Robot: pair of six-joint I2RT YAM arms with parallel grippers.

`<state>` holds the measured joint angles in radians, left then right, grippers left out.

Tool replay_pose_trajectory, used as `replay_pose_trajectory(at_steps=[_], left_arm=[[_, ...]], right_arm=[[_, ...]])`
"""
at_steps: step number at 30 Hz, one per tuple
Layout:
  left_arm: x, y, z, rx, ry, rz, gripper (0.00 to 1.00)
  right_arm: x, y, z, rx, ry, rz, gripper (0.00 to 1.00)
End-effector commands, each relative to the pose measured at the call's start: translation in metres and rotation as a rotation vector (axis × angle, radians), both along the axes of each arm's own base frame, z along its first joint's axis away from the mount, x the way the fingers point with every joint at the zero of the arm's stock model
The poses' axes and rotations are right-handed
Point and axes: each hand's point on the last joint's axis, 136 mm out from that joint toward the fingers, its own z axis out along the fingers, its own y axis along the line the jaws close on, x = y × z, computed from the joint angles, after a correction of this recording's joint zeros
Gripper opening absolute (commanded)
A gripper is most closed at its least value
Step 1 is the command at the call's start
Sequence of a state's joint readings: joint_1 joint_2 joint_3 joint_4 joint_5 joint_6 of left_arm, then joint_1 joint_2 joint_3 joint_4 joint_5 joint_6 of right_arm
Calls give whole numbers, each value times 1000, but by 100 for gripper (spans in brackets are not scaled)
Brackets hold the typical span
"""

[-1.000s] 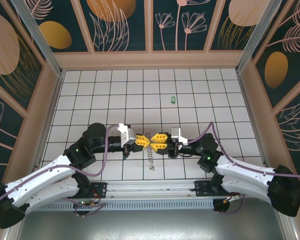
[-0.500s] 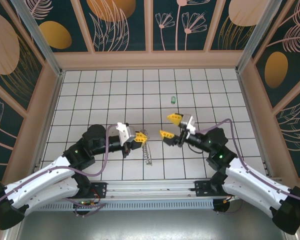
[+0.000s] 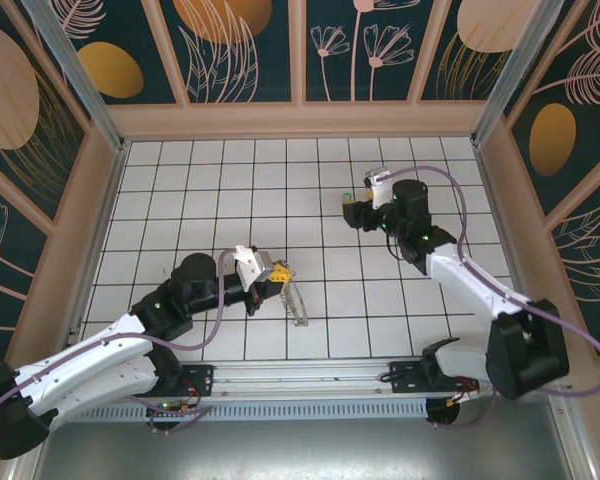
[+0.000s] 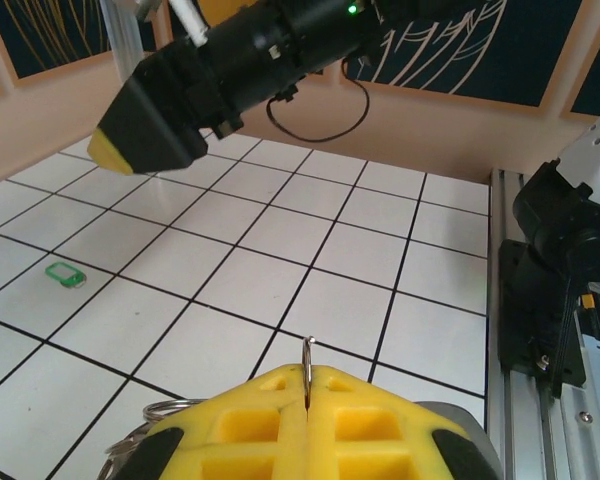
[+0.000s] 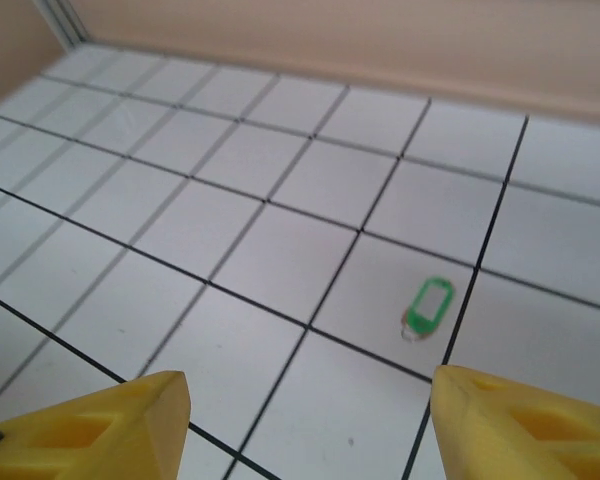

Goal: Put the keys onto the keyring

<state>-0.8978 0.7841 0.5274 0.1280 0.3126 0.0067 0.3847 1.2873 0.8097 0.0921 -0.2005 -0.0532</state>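
The keys show as one small green tag-like piece (image 5: 427,305) lying flat on the white tiles, also seen at the left of the left wrist view (image 4: 66,273). My right gripper (image 5: 310,385) hangs open above the tiles just short of it, the yellow fingertips (image 5: 165,395) spread wide with nothing between them. In the top view the right gripper (image 3: 352,208) sits over that spot at mid-back. My left gripper (image 4: 308,378) is shut on the keyring (image 4: 308,350), whose thin metal edge pokes up between the pads. The rest of the keyring (image 3: 296,303) hangs in the air below the gripper.
Tiled floor (image 3: 230,180) is boxed in by wooden walls (image 3: 300,118) at the back and sides. A metal rail (image 3: 300,385) runs along the near edge. The right arm's black body (image 4: 240,60) crosses the top of the left wrist view.
The right gripper has left the keyring, opened, and swung back and right to above the green key. The left gripper stays shut on the keyring, almost unmoved.
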Motion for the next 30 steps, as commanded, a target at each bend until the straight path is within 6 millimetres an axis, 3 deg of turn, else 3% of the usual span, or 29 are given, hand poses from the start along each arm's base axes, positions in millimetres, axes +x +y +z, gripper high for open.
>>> replay_pose_trajectory(at_steps=[1, 14, 22, 30], left_arm=[[1, 1, 18, -74, -37, 11, 0], [5, 2, 14, -74, -37, 34, 0], [8, 1, 11, -61, -48, 47, 0], [6, 2, 10, -75, -60, 39, 0]], right_arm=[[18, -5, -13, -43, 50, -35, 64], [66, -7, -93, -111, 253, -55, 52], [83, -6, -121, -89, 333, -46, 42], [99, -11, -145, -97, 378, -66, 38]])
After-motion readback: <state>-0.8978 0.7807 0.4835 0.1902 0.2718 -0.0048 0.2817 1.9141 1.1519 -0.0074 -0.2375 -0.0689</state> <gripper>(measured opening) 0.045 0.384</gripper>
